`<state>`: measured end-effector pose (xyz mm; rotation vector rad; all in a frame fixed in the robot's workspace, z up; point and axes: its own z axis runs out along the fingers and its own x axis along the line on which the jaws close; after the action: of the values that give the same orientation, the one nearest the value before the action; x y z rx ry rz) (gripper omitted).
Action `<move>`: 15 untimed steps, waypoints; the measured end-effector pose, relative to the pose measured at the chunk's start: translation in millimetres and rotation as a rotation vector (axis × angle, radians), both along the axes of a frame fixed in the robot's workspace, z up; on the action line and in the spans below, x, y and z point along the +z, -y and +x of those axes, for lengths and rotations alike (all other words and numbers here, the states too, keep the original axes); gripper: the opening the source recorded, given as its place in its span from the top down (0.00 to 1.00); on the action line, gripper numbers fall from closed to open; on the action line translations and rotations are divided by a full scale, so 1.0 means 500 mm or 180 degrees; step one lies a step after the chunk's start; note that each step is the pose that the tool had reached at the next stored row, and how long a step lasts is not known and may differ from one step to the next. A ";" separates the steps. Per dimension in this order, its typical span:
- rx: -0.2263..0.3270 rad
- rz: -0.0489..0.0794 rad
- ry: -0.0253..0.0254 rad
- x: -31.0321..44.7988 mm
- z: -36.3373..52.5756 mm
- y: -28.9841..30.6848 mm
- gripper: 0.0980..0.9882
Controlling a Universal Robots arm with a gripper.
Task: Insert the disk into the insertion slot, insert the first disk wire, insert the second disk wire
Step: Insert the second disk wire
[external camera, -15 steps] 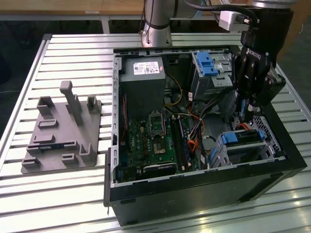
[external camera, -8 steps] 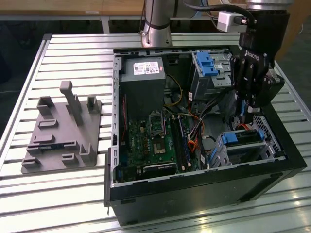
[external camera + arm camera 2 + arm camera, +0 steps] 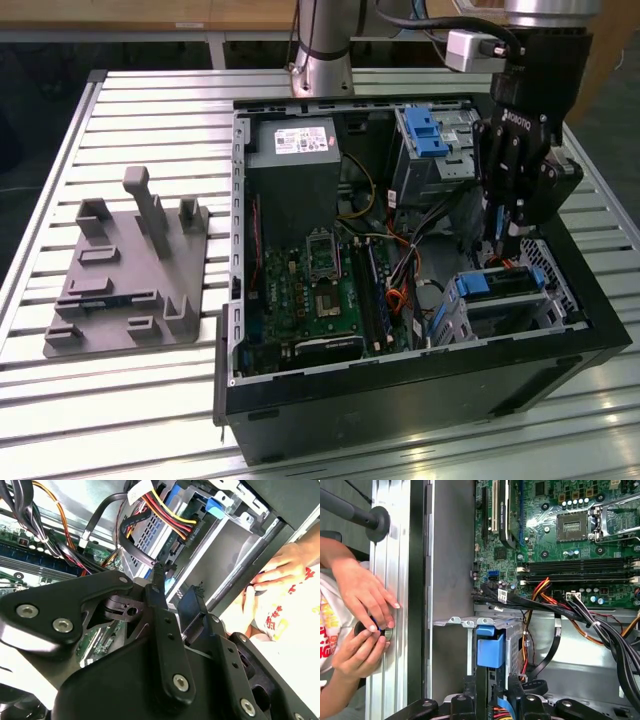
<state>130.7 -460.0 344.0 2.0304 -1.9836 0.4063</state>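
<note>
The disk, framed in its blue carrier, sits inside the insertion slot, a silver cage at the case's corner on the exterior view's right. My gripper hangs straight above its rear end. In the second wrist view my gripper is open by a small gap, with nothing between the fingers. A bundle of yellow, red and black wires reaches the disk's end. A flat black cable loops down to one fingertip. The first wrist view shows the gripper by the blue carrier tab.
A taller grey bay with a blue latch stands behind the slot. The motherboard and loose cables fill the case. A person's hands work at the table edge outside the case wall. A grey fixture lies at the exterior view's left.
</note>
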 end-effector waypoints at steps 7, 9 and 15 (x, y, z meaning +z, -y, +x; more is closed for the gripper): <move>0.0000 -0.0010 0.0000 -0.004 0.000 0.000 0.77; 0.0000 -0.0012 0.0000 -0.005 0.000 0.000 0.77; 0.0000 -0.0015 0.0003 -0.009 0.000 -0.003 0.77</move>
<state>130.7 -458.4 339.6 2.0278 -1.9813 0.4118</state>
